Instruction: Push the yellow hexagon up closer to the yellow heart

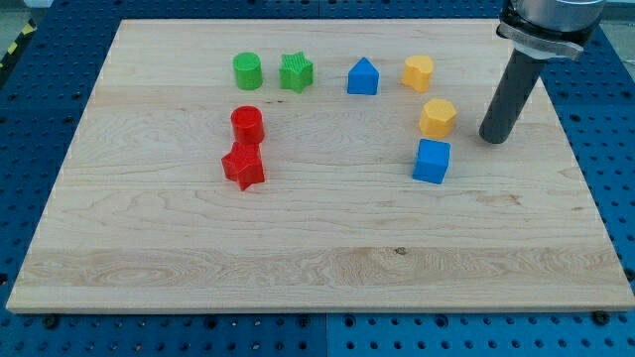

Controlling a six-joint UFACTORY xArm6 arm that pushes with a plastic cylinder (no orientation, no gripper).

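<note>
The yellow hexagon (438,117) lies on the wooden board (317,248) at the right of centre. The yellow heart (419,72) lies a short way above it, slightly to the view's left, with a small gap between them. My tip (493,139) rests on the board to the right of the yellow hexagon and slightly below it, apart from it by about a block's width. The rod rises from the tip toward the view's top right.
A blue cube (432,161) lies just below the yellow hexagon. A blue house-shaped block (363,77) lies left of the yellow heart. A green star (296,71) and green cylinder (247,70) lie further left. A red cylinder (246,124) and red star (243,166) lie at centre left.
</note>
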